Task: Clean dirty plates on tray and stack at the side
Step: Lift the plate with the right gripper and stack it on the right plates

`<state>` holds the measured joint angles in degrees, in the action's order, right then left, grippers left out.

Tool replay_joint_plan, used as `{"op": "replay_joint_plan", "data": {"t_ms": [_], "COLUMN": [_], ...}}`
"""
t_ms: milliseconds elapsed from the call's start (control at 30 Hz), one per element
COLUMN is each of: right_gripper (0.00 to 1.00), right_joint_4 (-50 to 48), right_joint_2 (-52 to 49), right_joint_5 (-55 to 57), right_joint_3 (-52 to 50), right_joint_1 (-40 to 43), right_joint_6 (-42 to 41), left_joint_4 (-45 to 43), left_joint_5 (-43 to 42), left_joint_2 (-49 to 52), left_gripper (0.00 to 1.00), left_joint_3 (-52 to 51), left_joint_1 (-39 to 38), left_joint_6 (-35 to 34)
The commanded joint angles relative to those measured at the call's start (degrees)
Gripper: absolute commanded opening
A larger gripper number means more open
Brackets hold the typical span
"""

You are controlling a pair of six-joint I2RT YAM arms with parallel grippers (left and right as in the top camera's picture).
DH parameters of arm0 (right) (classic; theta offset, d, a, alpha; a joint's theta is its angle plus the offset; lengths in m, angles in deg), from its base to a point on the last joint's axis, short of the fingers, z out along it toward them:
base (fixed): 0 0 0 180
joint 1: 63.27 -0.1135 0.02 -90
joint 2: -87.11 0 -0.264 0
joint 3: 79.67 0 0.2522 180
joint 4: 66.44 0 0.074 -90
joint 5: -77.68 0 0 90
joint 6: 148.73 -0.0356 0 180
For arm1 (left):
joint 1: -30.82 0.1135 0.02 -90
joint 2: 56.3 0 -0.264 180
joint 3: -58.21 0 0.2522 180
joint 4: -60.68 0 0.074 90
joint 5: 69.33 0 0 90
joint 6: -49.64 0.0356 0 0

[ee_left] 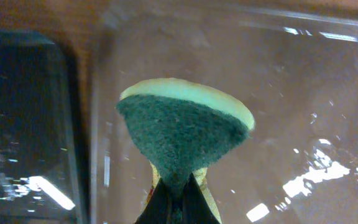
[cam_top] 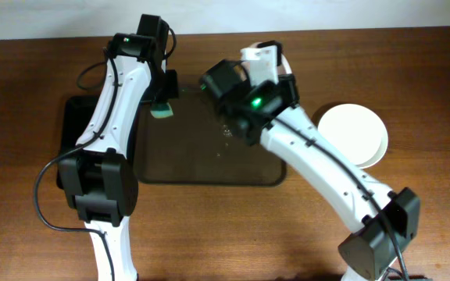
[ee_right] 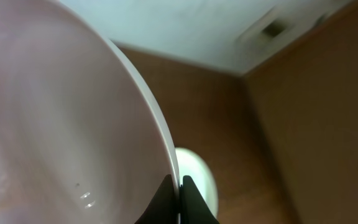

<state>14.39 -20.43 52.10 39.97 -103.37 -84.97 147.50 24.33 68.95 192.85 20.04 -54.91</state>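
My right gripper [cam_top: 266, 64] is shut on the rim of a white bowl [cam_top: 281, 61], holding it tilted on edge above the far side of the dark brown tray [cam_top: 201, 160]. In the right wrist view the bowl [ee_right: 61, 124] fills the left side, pinched between the fingers [ee_right: 178, 190]. My left gripper [cam_top: 162, 95] is shut on a green and yellow sponge [cam_top: 162, 112] over the tray's far left corner. In the left wrist view the sponge [ee_left: 182, 134] sticks out of the fingers [ee_left: 178, 196] above the tray [ee_left: 291, 93]. Two white plates [cam_top: 354, 134] lie stacked on the table right of the tray.
A smaller glossy black tray [cam_top: 73, 125] lies just left of the brown tray, partly under my left arm; it also shows in the left wrist view [ee_left: 17, 124]. The stacked plates show faintly behind the held bowl in the right wrist view [ee_right: 199, 177]. The table is brown wood.
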Motion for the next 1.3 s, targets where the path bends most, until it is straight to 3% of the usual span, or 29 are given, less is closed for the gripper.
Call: {"op": "replay_joint_plan", "data": {"t_ms": [0,833,967,1033,1167,1267], "right_gripper": [0.04,0.04,0.04,0.04,0.04,0.04], "right_joint_4": [0.04,0.33,5.55,8.22,11.67,11.61], "right_joint_2": [1.42,1.42,1.42,1.44,1.84,4.66], "right_joint_5": [14.27,13.03,-15.34,-26.23,-43.45,-49.79], "right_joint_3": [0.2,0.2,0.2,0.2,0.2,0.2], "right_joint_1": [-3.87,-4.55,-3.23,-0.13,8.79,16.39], "right_joint_6": [-1.27,-1.2,-1.77,-5.9,-5.88,-3.56], "left_joint_4": [-0.33,-0.52,-0.39,-0.37,-0.07,0.13], "left_joint_5": [-6.47,-8.46,-8.46,-8.46,-8.44,-8.44], "left_joint_2": [0.44,0.44,0.44,0.44,0.44,0.44], "left_gripper": [0.01,0.01,0.01,0.01,0.01,0.01], "left_joint_3": [-2.99,-3.08,-3.08,-3.08,-3.08,-3.08], "left_joint_1": [0.09,-0.09,-0.09,-0.09,-0.07,-0.07], "left_joint_6": [0.68,0.68,0.7,0.7,0.7,0.7]}}
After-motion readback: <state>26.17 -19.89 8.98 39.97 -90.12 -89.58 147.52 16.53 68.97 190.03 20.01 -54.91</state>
